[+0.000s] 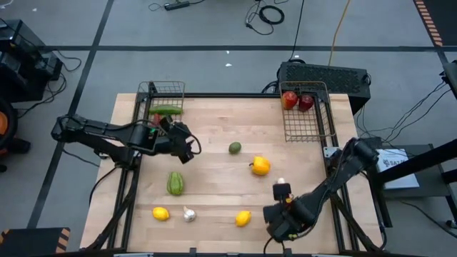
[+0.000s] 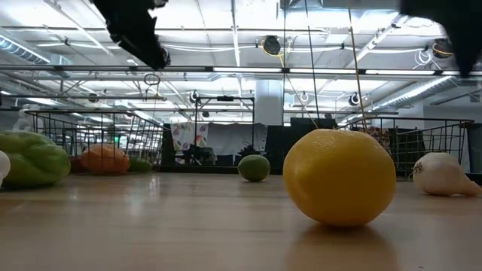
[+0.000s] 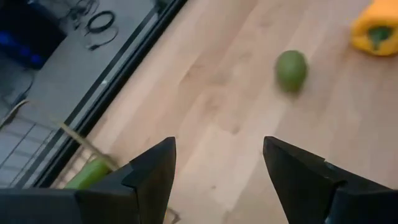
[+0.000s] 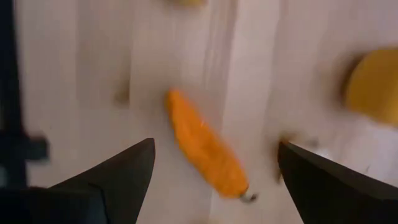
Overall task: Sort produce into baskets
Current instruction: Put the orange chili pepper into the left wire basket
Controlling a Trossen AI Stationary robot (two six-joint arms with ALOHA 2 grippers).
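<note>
We take the small round green fruit [image 1: 234, 148] near the middle of the pale wooden surface [image 1: 214, 178] as our landmark. Our left hand [image 1: 187, 146] hovers to the left of it, just off the front of the left dark wire-mesh basket [image 1: 163, 100]; in the left wrist view its two dark fingers [image 3: 149, 180] stand apart with nothing between them, the bare wood showing in the gap. That basket sits at the far left corner of the surface and holds a long green cucumber [image 1: 167, 110] with something red beside it that we cannot identify.

To the right of the green fruit and a little nearer lies a yellow-orange bell pepper [image 1: 260, 165]. Beyond it, at the far right corner, stands the matching right wire-mesh basket [image 1: 308, 114] with two red apples [image 1: 297, 101] at its back end.

Nearer than the green fruit and to its left rests a striped green squash [image 1: 175, 183]. Along the near edge lie a yellow lemon [image 1: 161, 213], a white garlic bulb [image 1: 189, 214] just beside it, and a second yellow lemon [image 1: 243, 218] farther right.

Our right hand [image 1: 280, 227] is at the near right of the surface, close to that second lemon. The right wrist view shows its fingers [image 4: 118, 177] spread wide and released, holding nothing, above a slim orange pepper [image 4: 204, 146] lying on the wood.
</note>
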